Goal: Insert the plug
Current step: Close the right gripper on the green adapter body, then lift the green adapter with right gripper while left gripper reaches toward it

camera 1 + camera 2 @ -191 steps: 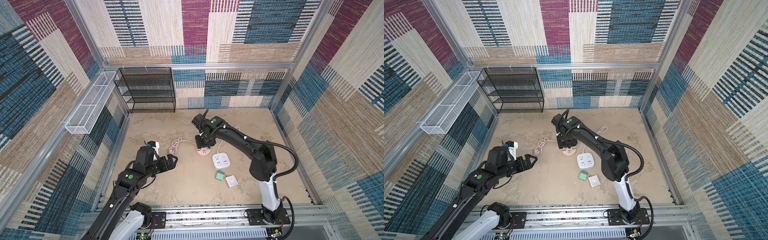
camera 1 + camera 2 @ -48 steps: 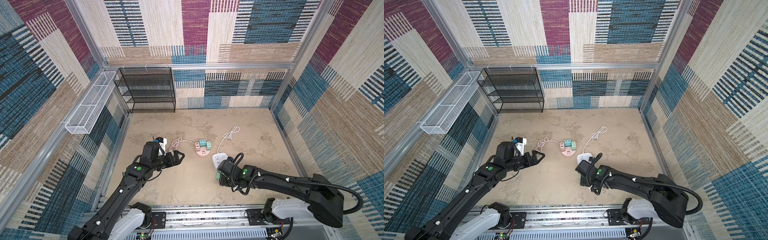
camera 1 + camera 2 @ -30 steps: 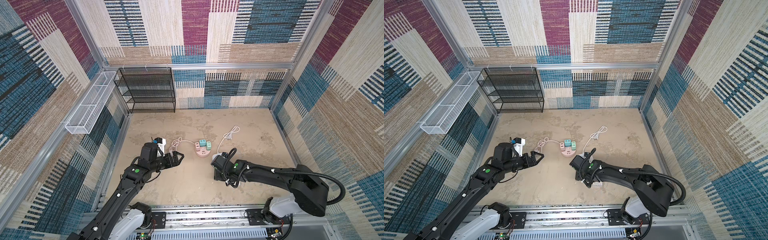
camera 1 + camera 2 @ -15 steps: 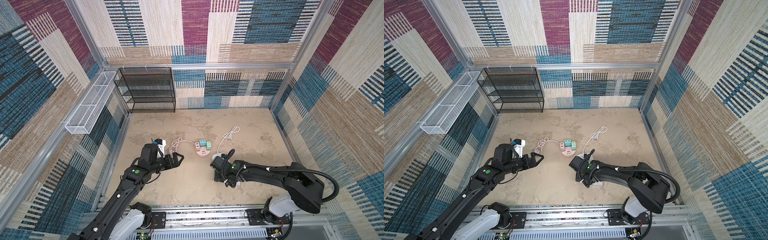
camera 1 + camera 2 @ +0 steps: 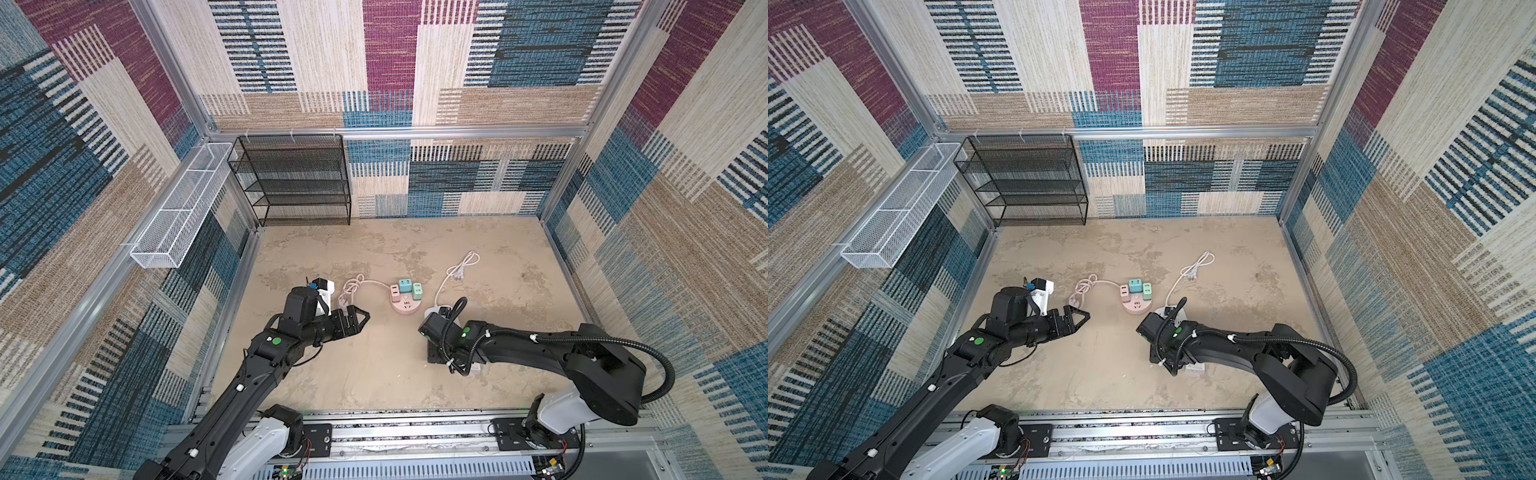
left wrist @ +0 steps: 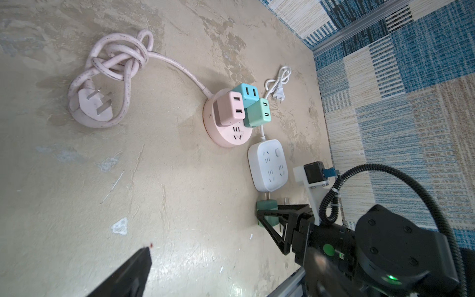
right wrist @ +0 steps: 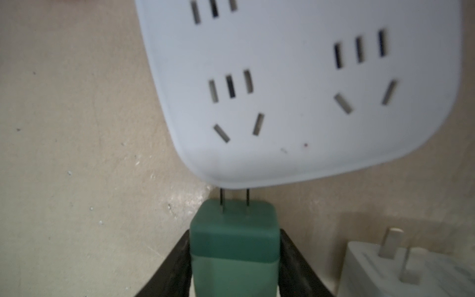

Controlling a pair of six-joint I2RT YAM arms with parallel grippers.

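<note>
Fingers [image 7: 174, 262] of the right gripper [image 7: 235, 232] press against both sides of the dark green plug [image 7: 234, 246], so we read this gripper as clamped on it. The plug sits low over the table [image 5: 374, 374], and its two thin prongs point at the near edge of the white power strip [image 7: 295, 90]. Their tips meet that edge, and we see them in none of the slots. From the left wrist view we place the plug [image 6: 266, 207] just beside the short end of the strip [image 6: 267, 167], with the right arm's fingers on either side of it. Beside it lies a white adapter [image 7: 385, 270], prongs up. In both top views the right arm covers the plug, so we cannot place it there. The strip's white cord [image 5: 459, 268] loops away toward the back wall. Near the strip stands the pink round socket hub [image 5: 402, 305], carrying a pink, a blue and a mint adapter, and its pink cord [image 6: 115, 61] lies knotted beside it. The left gripper [image 5: 360, 318] hovers above the table near that cord, jaws spread wide with nothing between them
</note>
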